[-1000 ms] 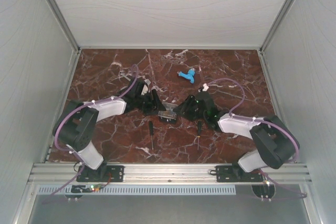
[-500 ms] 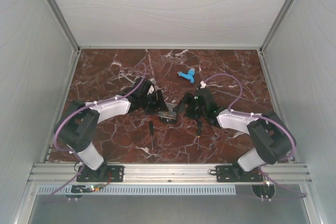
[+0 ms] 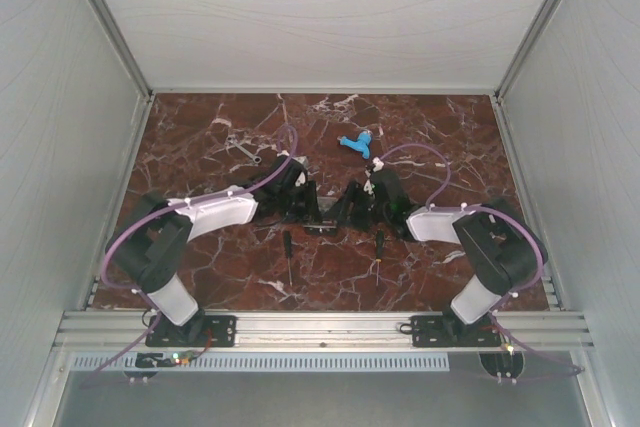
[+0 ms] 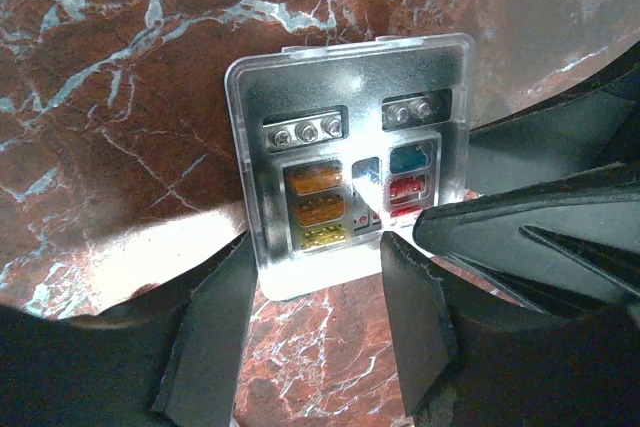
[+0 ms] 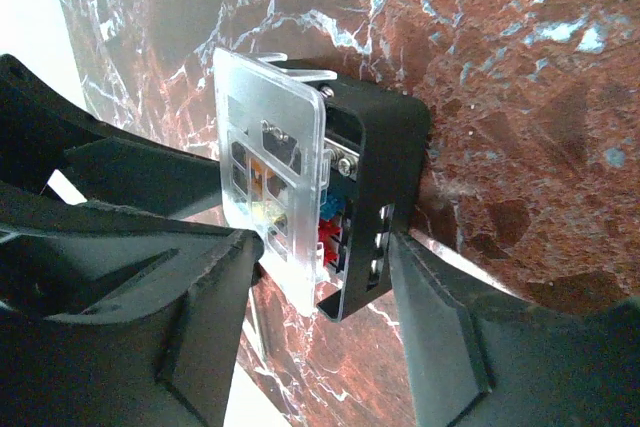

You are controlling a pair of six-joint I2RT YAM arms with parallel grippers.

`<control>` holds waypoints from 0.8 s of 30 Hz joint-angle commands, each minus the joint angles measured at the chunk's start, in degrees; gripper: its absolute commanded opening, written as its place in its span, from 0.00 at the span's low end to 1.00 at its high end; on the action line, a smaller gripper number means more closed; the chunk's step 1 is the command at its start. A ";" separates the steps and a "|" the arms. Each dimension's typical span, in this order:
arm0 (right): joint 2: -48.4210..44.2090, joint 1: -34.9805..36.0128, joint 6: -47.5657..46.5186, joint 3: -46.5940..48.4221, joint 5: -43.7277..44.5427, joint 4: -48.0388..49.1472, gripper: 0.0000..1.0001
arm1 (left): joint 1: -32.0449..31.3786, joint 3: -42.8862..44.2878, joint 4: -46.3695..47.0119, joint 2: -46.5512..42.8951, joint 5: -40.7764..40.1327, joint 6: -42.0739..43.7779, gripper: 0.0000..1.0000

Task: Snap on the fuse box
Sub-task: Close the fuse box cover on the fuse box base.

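Note:
The fuse box [image 3: 319,218] is almost hidden between my two grippers at the table's middle. In the right wrist view it stands on edge. The clear lid [image 5: 265,157] leans off the black tray [image 5: 385,147], with a gap at the near end where red and blue fuses show. My right gripper [image 5: 325,247] is closing on it, one finger at the lid's face and the other at the tray's back. In the left wrist view the lid [image 4: 350,147] faces the camera. My left gripper [image 4: 320,247] stands open in front of its lower edge, fingertips [image 4: 245,257] at the lid.
Two black-handled screwdrivers [image 3: 288,252] [image 3: 379,247] lie just in front of the grippers. A blue plastic piece [image 3: 357,143] lies behind them and a small metal wrench [image 3: 247,152] at the back left. White walls close in the marble table [image 3: 200,137].
Both grippers have turned a little, almost in place, around the fuse box. The screwdrivers and the blue piece have not moved.

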 commanded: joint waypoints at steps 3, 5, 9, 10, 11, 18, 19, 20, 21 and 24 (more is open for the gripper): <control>0.58 -0.81 2.04 -1.83 -7.66 10.19 0.48 | -1.87 0.89 1.03 -2.09 -2.76 1.79 0.53; 0.86 -1.02 2.24 -2.37 -8.55 11.48 0.45 | -1.98 0.63 1.95 -2.30 -2.10 2.05 0.53; 1.57 -1.57 2.73 -2.95 -9.48 12.15 0.44 | -2.14 0.54 2.92 -2.41 -0.74 2.01 0.54; 1.71 -1.80 2.80 -3.12 -9.75 12.15 0.45 | -2.23 0.39 3.22 -2.73 -0.43 1.95 0.55; 1.66 -2.07 2.76 -3.34 -9.90 12.07 0.48 | -2.25 0.17 3.57 -3.11 -0.28 1.78 0.56; -1.73 -3.94 -1.02 -3.52 -7.61 6.59 0.60 | -1.16 -1.41 3.02 -5.93 -1.52 -1.67 0.67; -2.33 -4.17 -1.84 -3.14 -6.89 5.11 0.61 | -0.59 -1.43 2.61 -6.06 -1.81 -2.54 0.68; -2.81 -4.34 -2.62 -2.66 -6.18 3.47 0.62 | -0.03 -1.37 2.12 -6.08 -2.35 -3.24 0.69; -3.13 -4.49 -3.42 -2.23 -5.72 2.11 0.63 | 0.59 -1.21 1.70 -6.08 -2.76 -3.69 0.70; -3.13 -4.94 -4.78 -0.85 -5.23 0.28 0.64 | 1.26 -0.19 1.62 -5.56 -3.04 -3.69 0.71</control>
